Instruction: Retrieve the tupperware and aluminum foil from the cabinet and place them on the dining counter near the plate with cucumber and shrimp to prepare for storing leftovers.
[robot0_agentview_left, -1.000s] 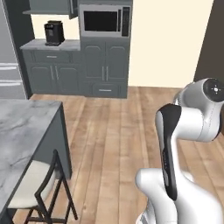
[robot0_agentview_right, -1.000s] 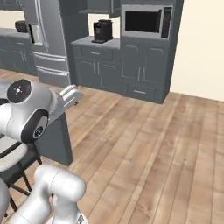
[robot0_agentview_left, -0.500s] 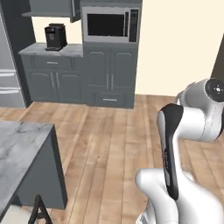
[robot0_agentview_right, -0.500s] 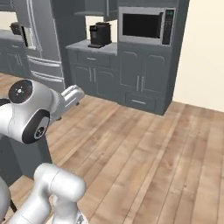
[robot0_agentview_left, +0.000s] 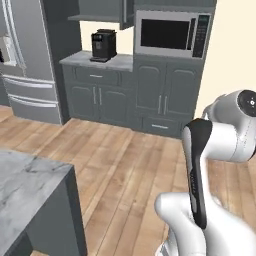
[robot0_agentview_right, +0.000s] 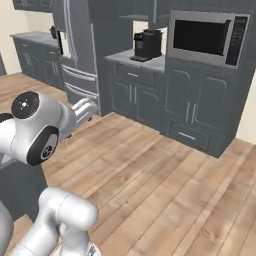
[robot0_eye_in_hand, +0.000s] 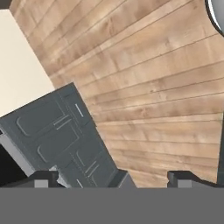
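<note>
Kitchen wall is way closer now than a second ago. The whole picture has slid and grown in both base views, so that's the base driving toward the cabinets, not anything in the room moving. The stool that sat beside the dining table (robot0_agentview_left: 30, 180) has dropped out of frame and just a marble corner of that table is left at lower left. My guess is it's still on the approach leg, nothing picked up yet.

Big to small: one steel fridge (robot0_agentview_left: 27, 60), two runs of lower grey cabinets (robot0_agentview_left: 150, 100), one microwave (robot0_agentview_left: 172, 34), one black coffee machine (robot0_agentview_left: 103, 45) on the short marble top. Above that machine there's a dark wall cabinet (robot0_agentview_left: 102, 9), with just its bottom edge visible, so I can't see the tupperware or the foil anywhere yet.

Robot's hand (robot0_eye_in_hand: 113, 178) is aimed at the wood floor with its two tips set wide apart, nothing between them.
</note>
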